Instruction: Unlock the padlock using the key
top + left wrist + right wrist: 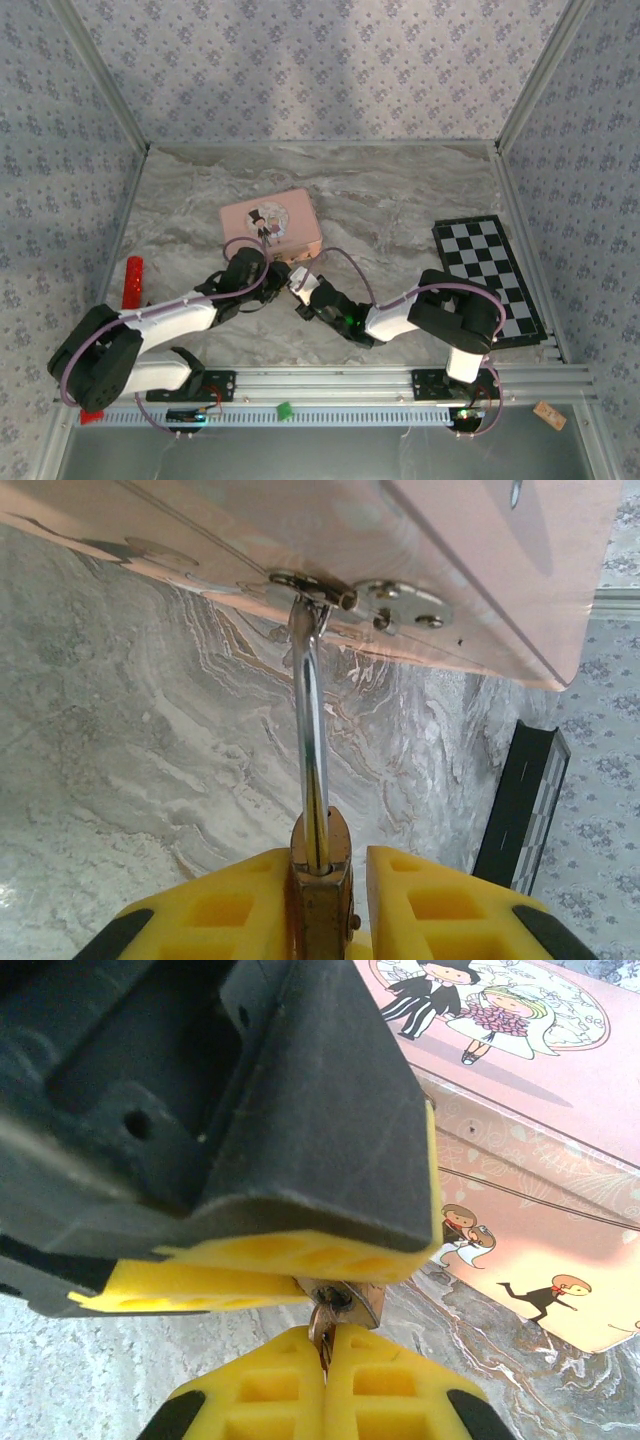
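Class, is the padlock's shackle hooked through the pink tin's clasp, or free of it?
Hooked through. The shackle rises from the padlock, held in the left end effector, into the clasp of the pink tin.

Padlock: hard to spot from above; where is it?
In the left wrist view the padlock is clamped in the left gripper, its shackle hooked through the pink tin's hasp.

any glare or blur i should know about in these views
Left wrist: glare streaks the shackle of the padlock; the pink tin overhead is soft. Right wrist: the left gripper looms dark and blurred, the tin's cartoon is sharp. Top external: even, soft light.
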